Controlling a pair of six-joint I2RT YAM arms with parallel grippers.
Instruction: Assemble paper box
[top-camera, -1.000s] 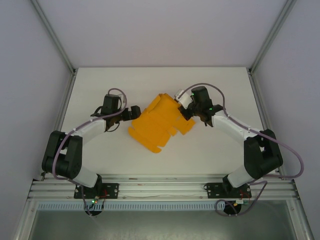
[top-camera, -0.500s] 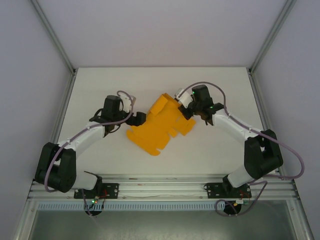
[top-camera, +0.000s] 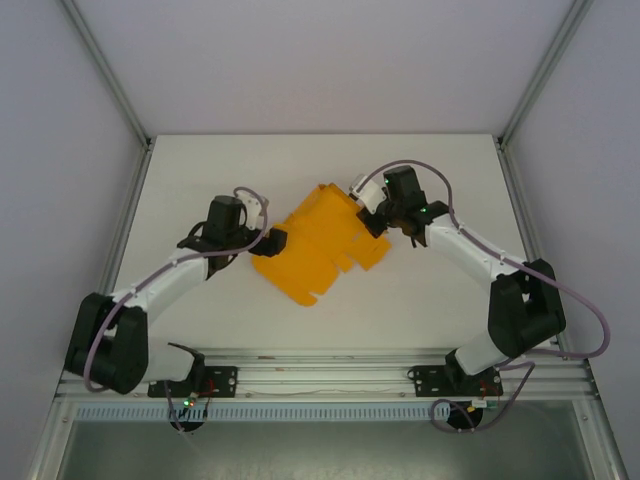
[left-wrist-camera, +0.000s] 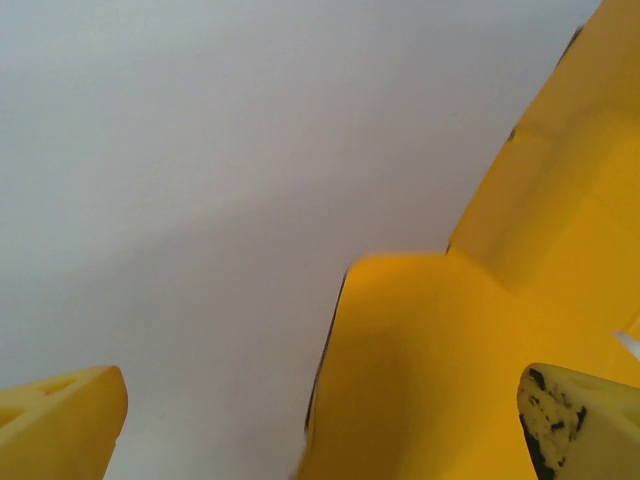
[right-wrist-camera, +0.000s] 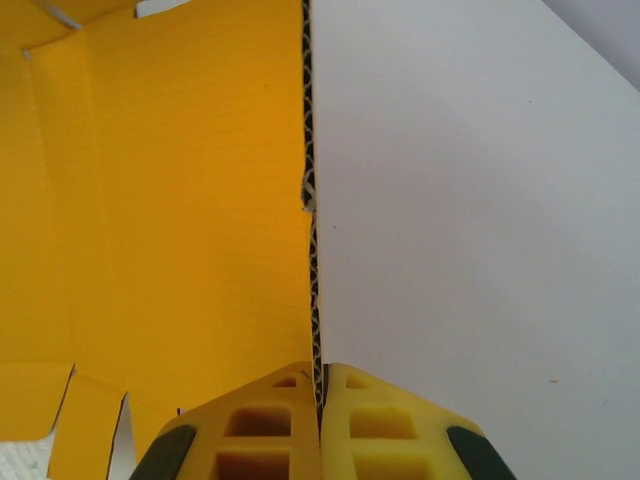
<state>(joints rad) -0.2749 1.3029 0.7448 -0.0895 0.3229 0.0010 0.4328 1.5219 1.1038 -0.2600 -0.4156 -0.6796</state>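
The paper box (top-camera: 315, 245) is a creased orange-yellow cut-out sheet with several flaps, lying partly raised at the middle of the white table. My right gripper (top-camera: 372, 220) holds its far right edge. In the right wrist view the gripper (right-wrist-camera: 320, 385) is shut on the thin corrugated edge of the paper box (right-wrist-camera: 170, 200), which stands upright between the pads. My left gripper (top-camera: 275, 240) sits at the sheet's left edge. In the left wrist view the gripper (left-wrist-camera: 320, 430) is open wide, and a flap of the paper box (left-wrist-camera: 430, 370) reaches in between its fingertips (left-wrist-camera: 60, 420) from the right.
The white table (top-camera: 200, 300) is bounded by pale walls and slanted aluminium posts (top-camera: 110, 75) at the back corners. A metal rail (top-camera: 320, 375) carrying both arm bases runs along the near edge.
My left gripper has risen a little at the sheet's left edge and stays open. The sheet's left side has shifted slightly. The right gripper keeps its hold.
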